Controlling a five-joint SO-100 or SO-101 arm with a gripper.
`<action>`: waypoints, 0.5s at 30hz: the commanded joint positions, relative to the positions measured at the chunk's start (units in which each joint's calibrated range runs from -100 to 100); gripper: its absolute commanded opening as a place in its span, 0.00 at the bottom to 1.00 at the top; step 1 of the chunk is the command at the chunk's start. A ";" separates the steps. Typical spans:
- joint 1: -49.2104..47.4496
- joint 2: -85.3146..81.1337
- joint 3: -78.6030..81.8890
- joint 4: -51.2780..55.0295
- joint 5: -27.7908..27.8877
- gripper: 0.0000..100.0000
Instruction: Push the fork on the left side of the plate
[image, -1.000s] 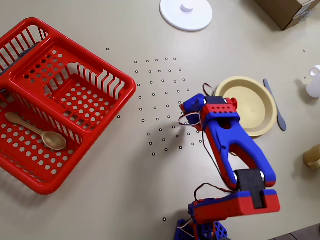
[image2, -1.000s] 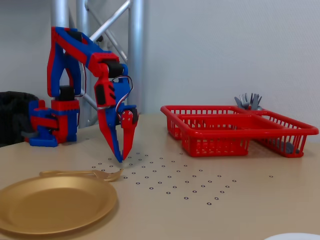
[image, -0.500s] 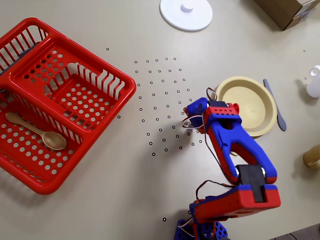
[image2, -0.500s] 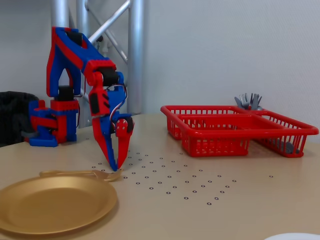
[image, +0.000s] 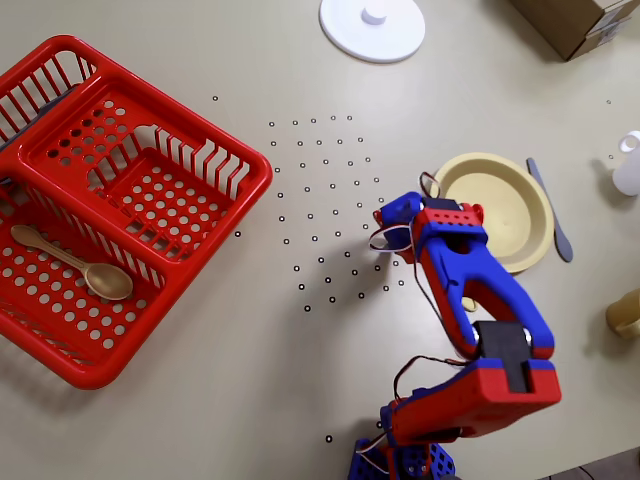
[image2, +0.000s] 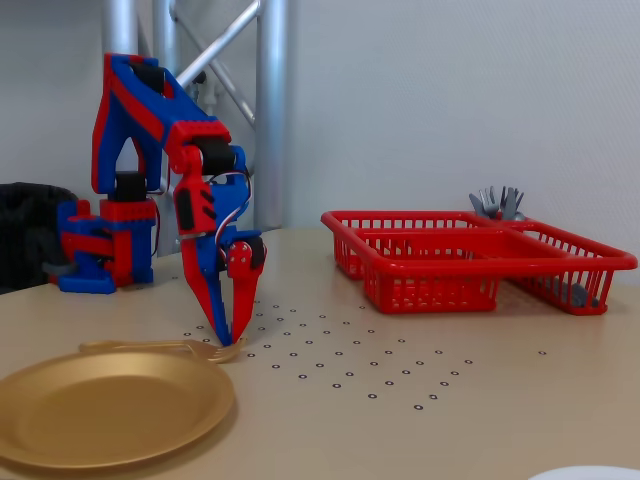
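In the fixed view the pale tan fork (image2: 160, 348) lies flat on the table along the far rim of the round yellow plate (image2: 100, 405), tines to the right. My red and blue gripper (image2: 228, 338) points straight down, shut, with its tips at the table right by the fork's tines (image2: 222, 352). Nothing is held between the fingers. In the overhead view the gripper (image: 388, 232) is just left of the plate (image: 500, 205), and my arm covers nearly all of the fork.
A red basket (image: 150, 190) with a tan spoon (image: 75, 265) fills the left of the overhead view. A white disc (image: 372, 28) lies at the top, a grey-blue knife (image: 552, 212) right of the plate, and a cardboard box (image: 580, 22) in the corner.
The gripper has dropped lower and shifted slightly left in the fixed view, from above the dotted area down to the fork's tines. The fork and plate have not visibly moved.
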 joint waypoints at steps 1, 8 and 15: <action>1.82 0.83 -3.18 -0.82 0.63 0.00; 3.47 4.04 -7.63 -0.82 0.88 0.00; 5.20 6.83 -11.34 -0.82 1.27 0.00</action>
